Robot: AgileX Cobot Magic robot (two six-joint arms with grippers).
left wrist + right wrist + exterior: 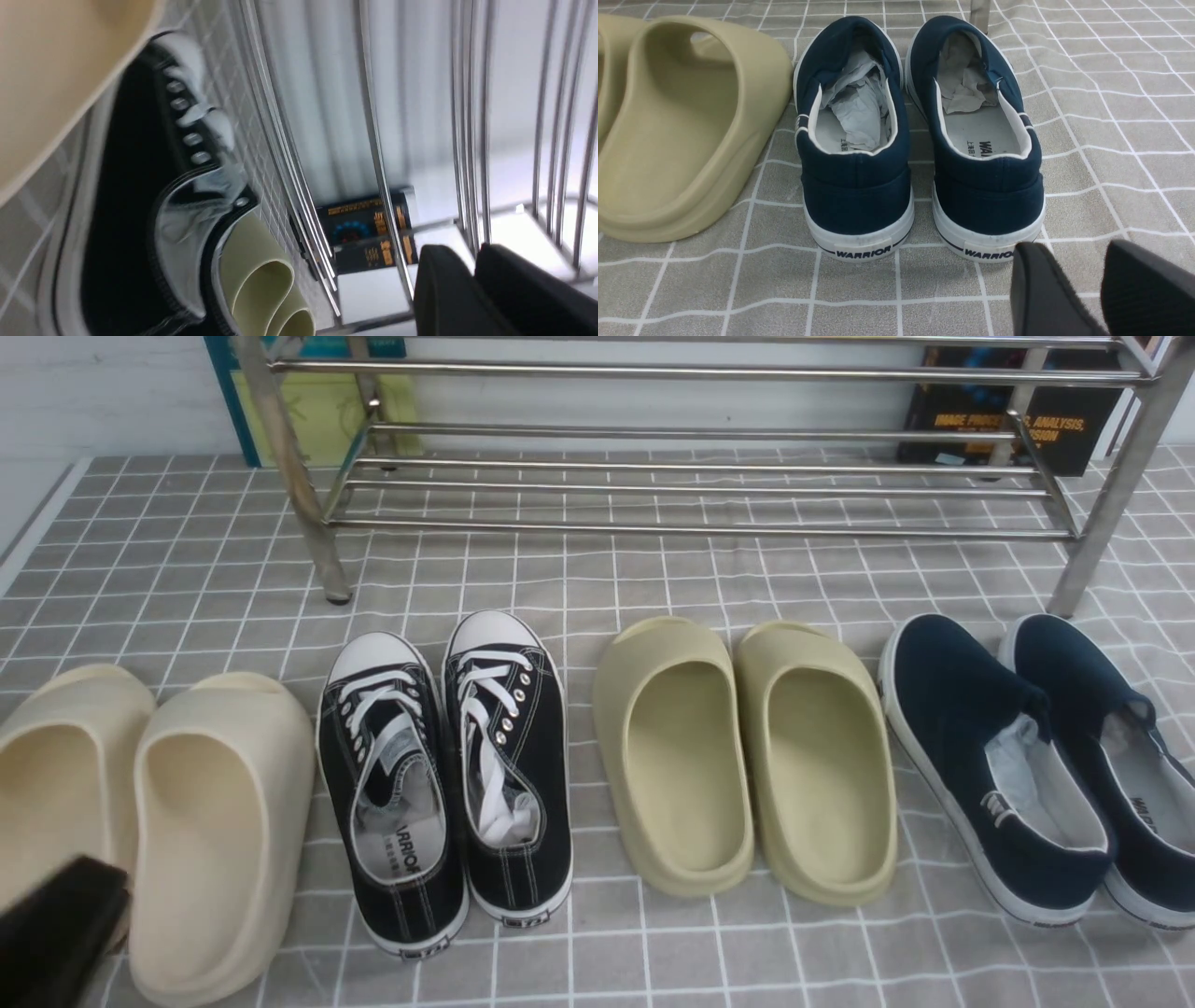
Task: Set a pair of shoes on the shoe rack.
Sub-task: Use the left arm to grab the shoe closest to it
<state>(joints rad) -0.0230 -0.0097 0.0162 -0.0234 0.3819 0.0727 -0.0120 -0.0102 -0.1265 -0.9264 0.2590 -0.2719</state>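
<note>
The pair of black lace-up sneakers, left one (392, 784) and right one (509, 765), stands side by side on the checked cloth, toes toward the shoe rack (691, 527) at the back. My left gripper (56, 933) is raised at the front left, over the heel end of a beige slide, well left of the sneakers. In the left wrist view its fingers (444, 289) lie together, empty, with one sneaker (131, 186) and the rack bars (373, 140) ahead. My right gripper (1071, 249) is slightly open and empty, just behind the navy slip-ons; it does not show in the front view.
Beige slides (219, 821) lie left of the sneakers, olive slides (747, 756) right of them, navy slip-ons (990, 756) at the far right. The slip-ons (857, 140) and an olive slide (682, 130) also show in the right wrist view. Books (1008, 420) lean behind the rack.
</note>
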